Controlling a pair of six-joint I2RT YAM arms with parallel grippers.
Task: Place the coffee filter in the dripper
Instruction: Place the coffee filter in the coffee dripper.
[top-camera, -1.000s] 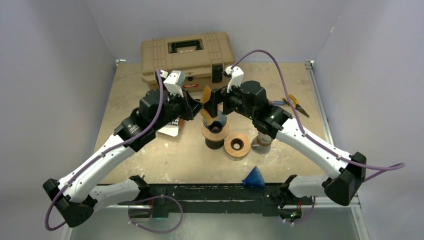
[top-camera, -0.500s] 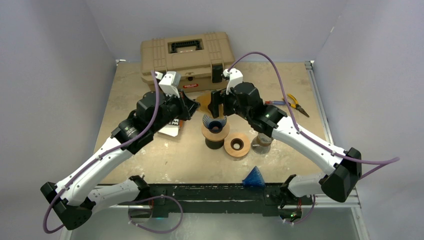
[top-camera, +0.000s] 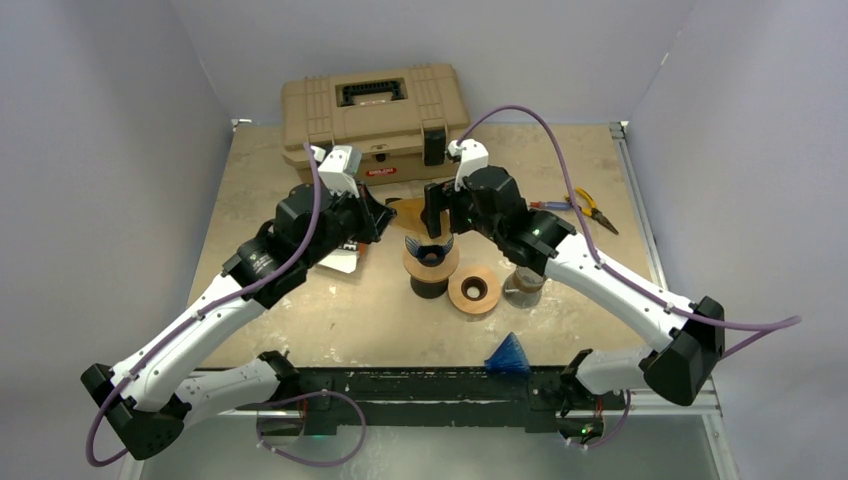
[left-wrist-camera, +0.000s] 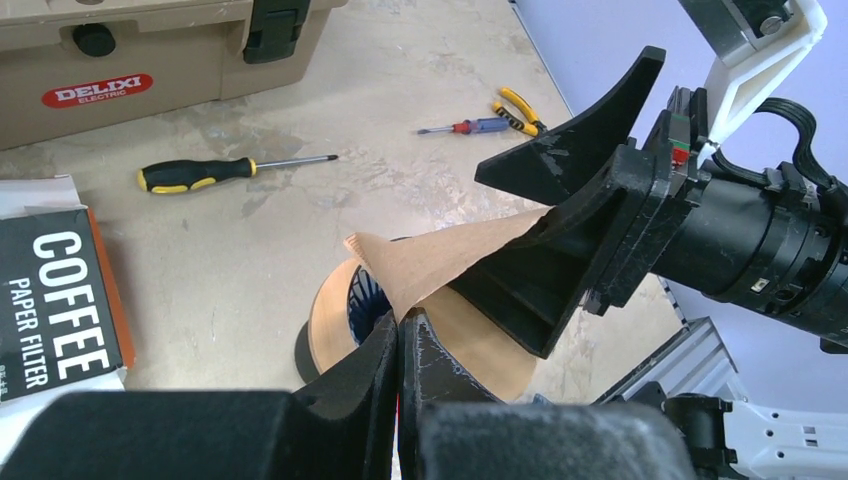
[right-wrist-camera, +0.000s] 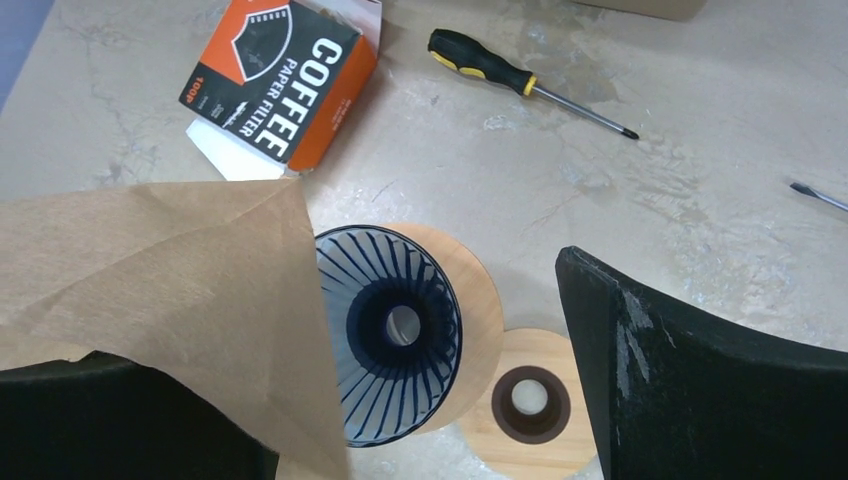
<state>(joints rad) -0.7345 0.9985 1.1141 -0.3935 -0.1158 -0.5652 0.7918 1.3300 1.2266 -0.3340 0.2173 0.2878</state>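
Note:
A brown paper coffee filter (left-wrist-camera: 450, 255) hangs just above and to the left of the dripper. My left gripper (left-wrist-camera: 400, 325) is shut on its lower edge. The dripper (right-wrist-camera: 390, 330) is a blue ribbed cone in a wooden collar on a black base, empty, mid-table in the top view (top-camera: 428, 250). My right gripper (right-wrist-camera: 415, 340) is open directly over the dripper. The filter (right-wrist-camera: 170, 290) drapes over its left finger, and its right finger (right-wrist-camera: 680, 370) stands apart. In the top view the two grippers (top-camera: 383, 215) (top-camera: 432, 210) meet at the filter (top-camera: 405, 208).
A second wooden ring (top-camera: 474, 290) and a glass jar (top-camera: 522, 285) stand right of the dripper, with a spare blue cone (top-camera: 508, 355) near the front. The coffee filter box (right-wrist-camera: 275, 85), a screwdriver (right-wrist-camera: 520, 80), pliers (top-camera: 590, 208) and a tan toolbox (top-camera: 370, 110) lie around.
The right gripper has moved lower, while the left, holding the filter, has barely moved. The filter, held upright above the dripper before, now lies lower and flatter between them.

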